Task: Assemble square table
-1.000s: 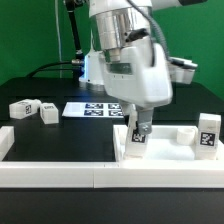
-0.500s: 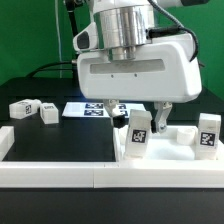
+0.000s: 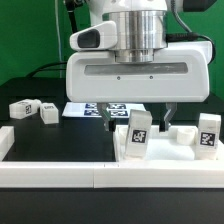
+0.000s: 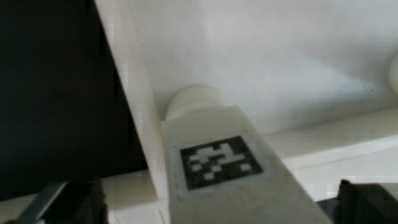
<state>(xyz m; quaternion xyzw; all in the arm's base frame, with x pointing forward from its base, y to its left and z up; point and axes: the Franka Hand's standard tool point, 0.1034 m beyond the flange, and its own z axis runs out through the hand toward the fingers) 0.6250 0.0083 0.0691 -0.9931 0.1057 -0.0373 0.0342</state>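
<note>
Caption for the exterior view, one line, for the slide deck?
Open gripper straddling an upright tagged leg at the square tabletop.

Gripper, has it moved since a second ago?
Yes. The gripper has turned broadside and opened; its fingers now stand either side of the upright leg.

The gripper's fingers hide a small part of the marker board [image 3: 80, 108] from you. The tags on the two loose legs [image 3: 22, 107] are too small to read. In the wrist view, the upright leg [image 4: 214, 165] and both blurred fingertips [image 4: 43, 200] run off the frame.
</note>
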